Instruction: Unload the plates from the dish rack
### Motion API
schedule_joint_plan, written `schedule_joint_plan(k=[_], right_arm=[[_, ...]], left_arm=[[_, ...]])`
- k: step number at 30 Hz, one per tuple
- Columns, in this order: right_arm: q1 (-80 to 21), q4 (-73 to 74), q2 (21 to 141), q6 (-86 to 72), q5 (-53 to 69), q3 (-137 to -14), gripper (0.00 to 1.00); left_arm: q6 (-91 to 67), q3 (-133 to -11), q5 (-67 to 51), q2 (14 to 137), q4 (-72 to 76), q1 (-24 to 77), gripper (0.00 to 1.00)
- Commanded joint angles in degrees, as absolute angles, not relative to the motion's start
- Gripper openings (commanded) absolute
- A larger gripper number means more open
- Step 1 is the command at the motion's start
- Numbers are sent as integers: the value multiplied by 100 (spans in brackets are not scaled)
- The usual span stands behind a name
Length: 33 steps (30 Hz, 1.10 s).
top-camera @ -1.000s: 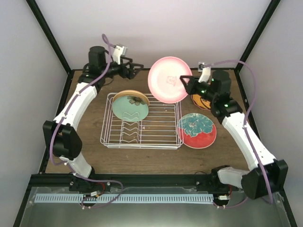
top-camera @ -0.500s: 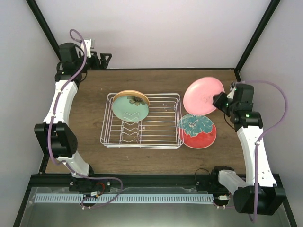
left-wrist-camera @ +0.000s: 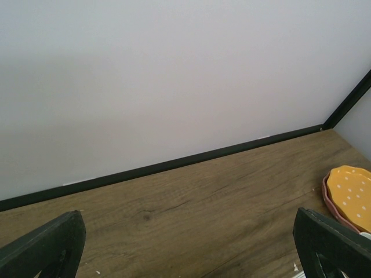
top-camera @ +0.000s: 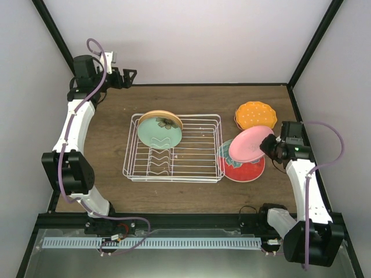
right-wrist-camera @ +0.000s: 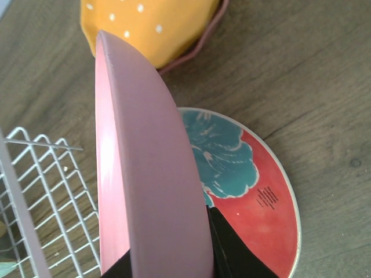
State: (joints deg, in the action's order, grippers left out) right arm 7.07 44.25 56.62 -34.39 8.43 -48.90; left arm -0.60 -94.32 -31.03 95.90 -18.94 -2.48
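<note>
Aslant — pink plate (top-camera: 250,143) over red-and-teal plate (top-camera: 246,172)

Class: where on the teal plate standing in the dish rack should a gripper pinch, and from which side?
Probably the upper rim, from above: the teal plate stands on edge in the dish rack, lower edge between wires, top rim exposed.

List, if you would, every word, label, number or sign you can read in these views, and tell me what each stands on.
On the red-and-teal plate, right wrist view, a small dark printed mark on the red area: too small and blurred to read.
Pink plate, orange dotted plate, dish rack: no text shows.
Nothing else legible in any view.
</note>
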Motion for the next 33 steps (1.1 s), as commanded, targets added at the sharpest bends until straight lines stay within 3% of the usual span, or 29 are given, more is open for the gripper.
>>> schedule_joint_plan(k=[1, 11, 16, 19, 33], right_arm=[[773, 4289, 5747, -3486, 793, -4650, 8], [778, 3883, 6121, -3401, 1329, -4197, 21], [773, 3911, 6340, -3291, 1456, -4178, 50], [773, 4051, 6456, -3211, 1410, -4231, 62], [773, 4714, 6719, -2965, 1136, -4456, 71]], left_arm=[[1, -9315, -3120, 9382, -1949, -277, 100], [8, -9185, -3179, 9331, -1978, -282, 100], [18, -9168, -3195, 9343, -1978, -281, 100], [18, -9160, -3208, 9349, -1978, -281, 100], [7, -9070, -3276, 9344, -1953, -281, 100]])
